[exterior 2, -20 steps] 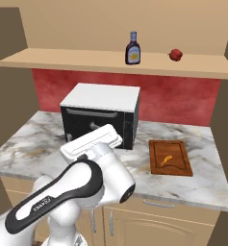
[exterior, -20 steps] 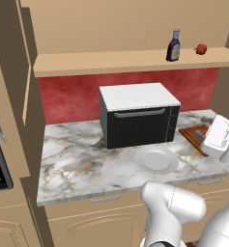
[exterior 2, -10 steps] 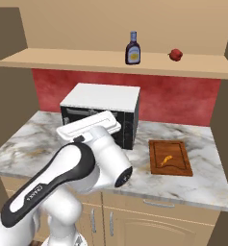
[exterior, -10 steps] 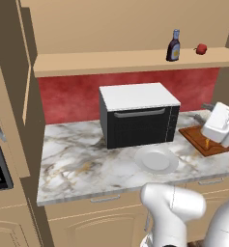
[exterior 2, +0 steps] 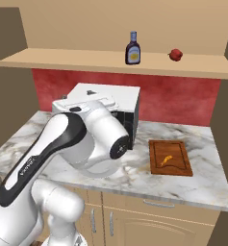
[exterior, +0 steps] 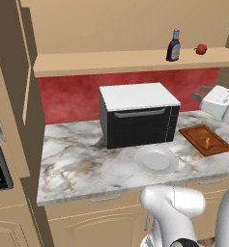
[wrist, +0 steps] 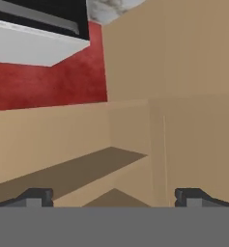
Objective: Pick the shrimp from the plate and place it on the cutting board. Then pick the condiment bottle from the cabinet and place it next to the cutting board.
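Shrimp [exterior: 207,142], tiny curved orange piece, lies on the rectangular reddish-brown wooden cutting board [exterior: 198,135] near the right end of the marble countertop [exterior: 82,164], toward its front edge. In the right base view the shrimp [exterior 2: 166,160] sits about mid-board [exterior 2: 182,166].

Round flat white plate [exterior: 144,165] with raised rim rests bare on the countertop close to the front edge, just left of the board, in front of the black box-shaped oven with white top [exterior: 137,95].

Slim condiment bottle [exterior: 173,46], dark purple-brown body with pale neck and cap, stands upright on the long shelf board of the light tan wooden cabinet [exterior: 96,61], toward its right end. A small red apple-like fruit [exterior: 201,48] sits near it on the shelf, further right, apart from it.

White arm's hand is raised at the right edge of the left base view, above the back of the board. Gripper [wrist: 114,198]: two dark finger tips [wrist: 35,197] stand wide apart with nothing between them, facing tan cabinet panels and the red back wall [wrist: 48,84].
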